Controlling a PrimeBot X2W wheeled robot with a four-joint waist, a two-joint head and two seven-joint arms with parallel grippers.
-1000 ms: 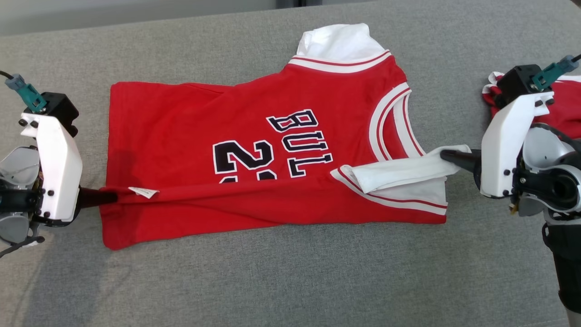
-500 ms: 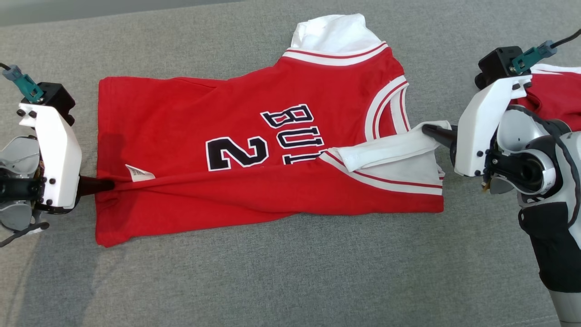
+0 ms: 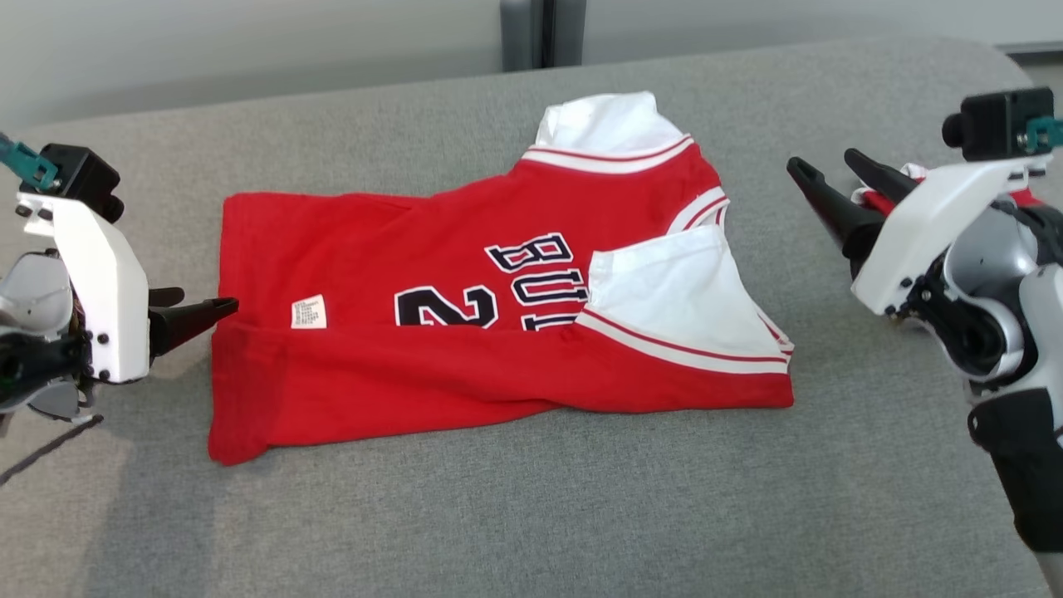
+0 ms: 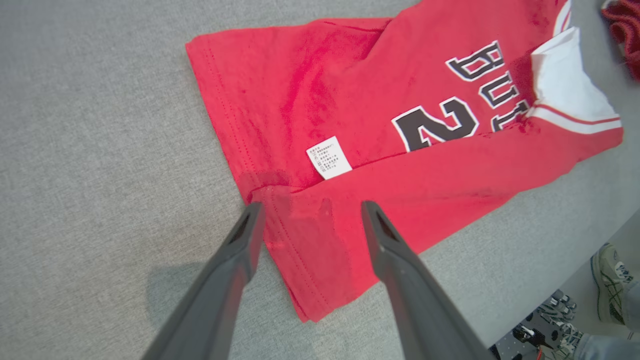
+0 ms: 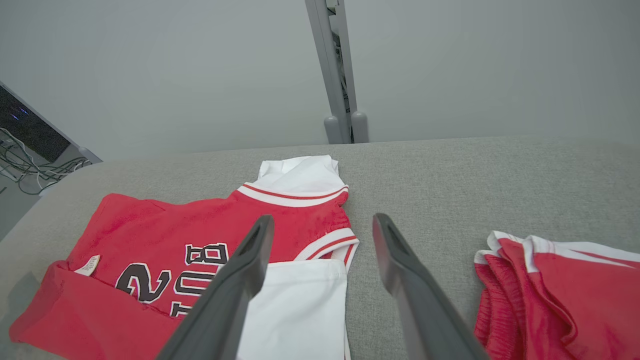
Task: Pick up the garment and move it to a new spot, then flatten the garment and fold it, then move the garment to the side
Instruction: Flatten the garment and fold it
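The jersey (image 3: 374, 274) lay centre frame on a grey cushion (image 3: 531, 515), lower edge folded up, with the left gripper (image 3: 203, 301) and right gripper (image 3: 822, 159) open and empty at frame left and right. Folding looked half done; the next move likely needed fresh grips. A pale wall (image 3: 249, 50) stood behind.
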